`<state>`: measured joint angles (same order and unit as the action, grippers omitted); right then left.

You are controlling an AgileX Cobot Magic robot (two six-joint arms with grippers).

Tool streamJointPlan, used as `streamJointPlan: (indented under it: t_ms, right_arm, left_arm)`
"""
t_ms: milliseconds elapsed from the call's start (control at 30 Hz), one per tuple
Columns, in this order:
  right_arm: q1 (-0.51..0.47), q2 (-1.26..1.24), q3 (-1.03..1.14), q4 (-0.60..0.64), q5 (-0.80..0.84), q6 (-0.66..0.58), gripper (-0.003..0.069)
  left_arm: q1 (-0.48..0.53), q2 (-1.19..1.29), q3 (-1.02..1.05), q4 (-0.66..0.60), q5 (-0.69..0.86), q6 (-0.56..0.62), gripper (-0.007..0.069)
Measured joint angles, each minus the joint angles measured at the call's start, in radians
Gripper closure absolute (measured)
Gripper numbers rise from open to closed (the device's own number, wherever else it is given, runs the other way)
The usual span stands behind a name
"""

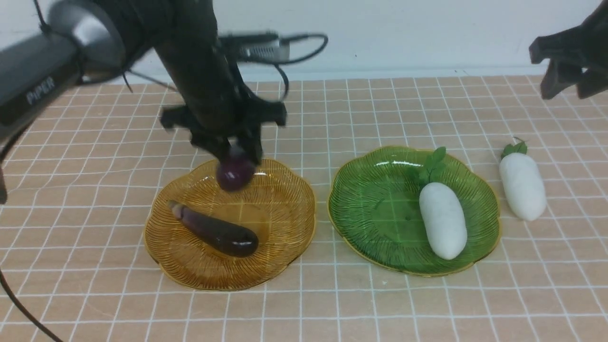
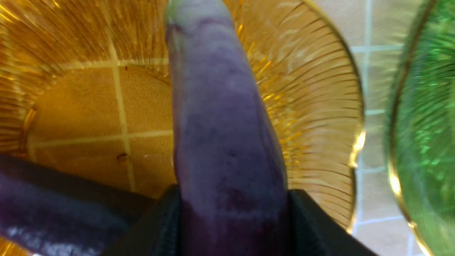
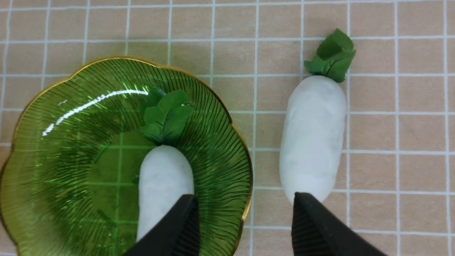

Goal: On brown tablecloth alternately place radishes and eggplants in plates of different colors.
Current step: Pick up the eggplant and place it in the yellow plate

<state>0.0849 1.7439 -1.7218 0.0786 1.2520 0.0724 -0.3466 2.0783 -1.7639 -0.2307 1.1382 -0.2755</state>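
1. The slim, glossy dark purple toy eggplant (image 1: 234, 176) is grasped at its thick part by the left jaws. It hangs over the upper part of the translucent amber scalloped plate with gold rim (image 1: 285, 213), left of centre in the front frame.
2. A second dark eggplant (image 1: 216, 230) lies free in the lower left part of that plate.
3. Right of centre, the green scalloped plate (image 1: 375, 209) holds one smooth white toy radish (image 1: 442, 221). The other white radish (image 1: 522, 185) lies on the brown checked tablecloth (image 1: 332, 294) of the bench, just right of the plate.
4. The right jaws are released and empty, high in the upper right corner.
5. I judge that the step in hand is putting the held eggplant into the amber plate.
6. The next move calls for lowering it beside the lying eggplant, not on top of it, and then unclenching. After that, the radish outside the plate remains for the right arm.
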Motion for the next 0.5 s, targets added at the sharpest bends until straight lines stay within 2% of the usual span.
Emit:
streamJointPlan:
  t_ms: [100,233,333,433,500]
  right_arm:
    - [-0.013,0.033,0.000,-0.014,0.000,0.000,0.0316]
    - [-0.089,0.130,0.000,0.026,-0.001,0.000,0.0312]
    - [-0.142,0.220,0.000,0.063,-0.021,-0.018,0.0275]
    - [-0.147,0.291,0.000,0.055,-0.065,-0.028,0.0171]
    - [-0.146,0.330,0.000,0.052,-0.094,-0.028,0.0106]
  left_arm:
    - [0.000,0.021,0.000,0.000,-0.007,0.009,0.0267]
    - [0.000,0.027,0.000,0.000,-0.020,0.016,0.0081]
    - [0.000,0.027,-0.014,0.000,0.007,0.022,-0.0011]
    - [0.000,0.027,-0.068,0.009,0.067,0.031,-0.0020]
    - [0.000,0.027,-0.135,0.035,0.084,0.044,0.0047]
